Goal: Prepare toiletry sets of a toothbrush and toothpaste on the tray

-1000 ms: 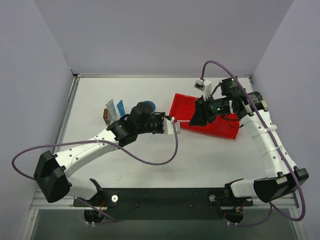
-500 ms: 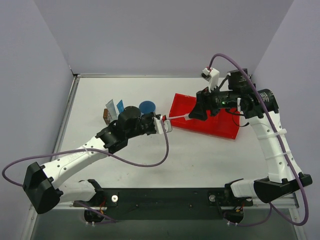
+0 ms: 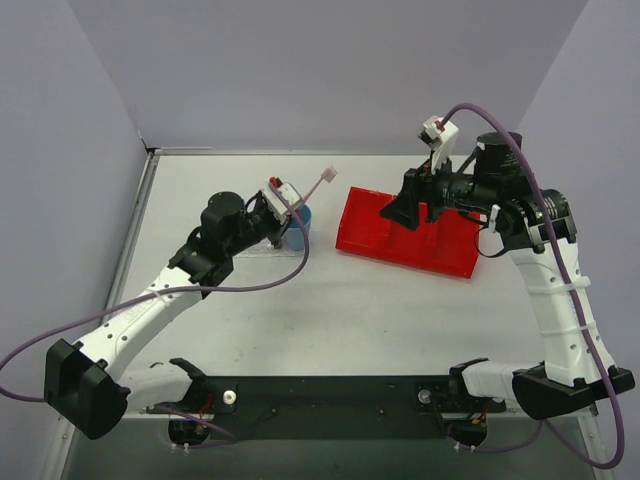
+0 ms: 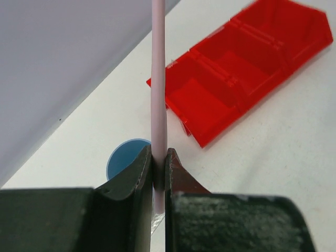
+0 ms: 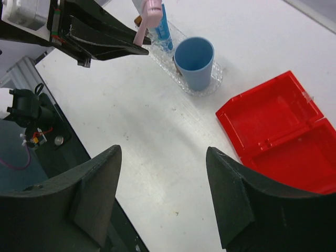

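- While pinched at its lower end by the left gripper (image 4: pixel 159 157), whose jaws are closed tight on it, the toothbrush (image 4: pixel 158 79) is held in the air near the cup (image 5: pixel 194 60).
- Clear tray (image 5: pixel 212 84): on the table, holding the cup and a blue toothpaste (image 5: pixel 163 29).
- Empty right gripper (image 3: pixel 397 213): jaws wide apart, over the red bin (image 3: pixel 370 235).

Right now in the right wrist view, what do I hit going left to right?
toothbrush, clamped in the left hand → blue cup → red bin. The toothpaste overlaps the toothbrush, so it is left out.
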You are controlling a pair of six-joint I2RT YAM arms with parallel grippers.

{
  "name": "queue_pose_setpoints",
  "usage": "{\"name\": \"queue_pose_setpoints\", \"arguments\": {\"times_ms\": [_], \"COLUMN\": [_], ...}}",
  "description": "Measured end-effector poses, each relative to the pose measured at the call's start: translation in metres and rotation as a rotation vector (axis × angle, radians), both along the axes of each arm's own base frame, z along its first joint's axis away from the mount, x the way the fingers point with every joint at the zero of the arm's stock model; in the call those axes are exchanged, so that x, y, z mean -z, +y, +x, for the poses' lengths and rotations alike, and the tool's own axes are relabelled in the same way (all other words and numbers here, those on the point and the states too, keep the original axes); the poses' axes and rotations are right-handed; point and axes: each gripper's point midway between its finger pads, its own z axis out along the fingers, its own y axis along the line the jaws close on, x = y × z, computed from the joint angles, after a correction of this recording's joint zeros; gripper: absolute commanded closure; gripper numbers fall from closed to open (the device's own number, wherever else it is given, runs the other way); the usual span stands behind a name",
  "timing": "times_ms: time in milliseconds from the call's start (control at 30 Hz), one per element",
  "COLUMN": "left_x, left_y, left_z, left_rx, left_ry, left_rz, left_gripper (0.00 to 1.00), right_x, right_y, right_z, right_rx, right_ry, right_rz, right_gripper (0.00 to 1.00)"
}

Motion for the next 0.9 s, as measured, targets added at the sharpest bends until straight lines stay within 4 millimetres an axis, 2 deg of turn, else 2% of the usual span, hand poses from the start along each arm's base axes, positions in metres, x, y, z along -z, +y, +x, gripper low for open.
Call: {"name": "queue_pose_setpoints", "arguments": {"times_ms": [167, 300, 433, 567, 700, 900], "left_x": [-0.036, -0.061, -0.066, -0.068, -0.069, -0.079], "left_y": [-0.009, -0.025, -0.042, -0.055, -0.062, -0.068], "left_z": [0.003, -0.005, -0.016, -0.031, -0.049, -0.072], "left_rx": [-0.016, 0.042, 0.127, 0.23, 0.33, 0.466], "left_ry": [0.077, 0.149, 0.252, 0.323, 0.369, 0.4], "left_rz": [-0.193, -0.345, -0.443, -0.503, -0.542, -0.602], "left_gripper": [1.0, 1.0, 1.0, 1.0, 1.0, 1.0], "right_x": [-0.012, -0.005, 0.003, -0.005, -0.012, -0.012], "right_y": [0.02, 0.05, 0.068, 0.076, 0.081, 0.088], "right_z": [0.007, 0.006, 0.005, 0.01, 0.013, 0.016], "right_rx": [-0.031, -0.082, -0.106, -0.109, -0.114, -0.121], "right_ry": [-0.08, -0.115, -0.128, -0.168, -0.194, -0.174], "right_rz": [0.045, 0.061, 0.071, 0.099, 0.125, 0.153], "right_gripper": [0.41, 0.41, 0.42, 0.43, 0.44, 0.47]}}
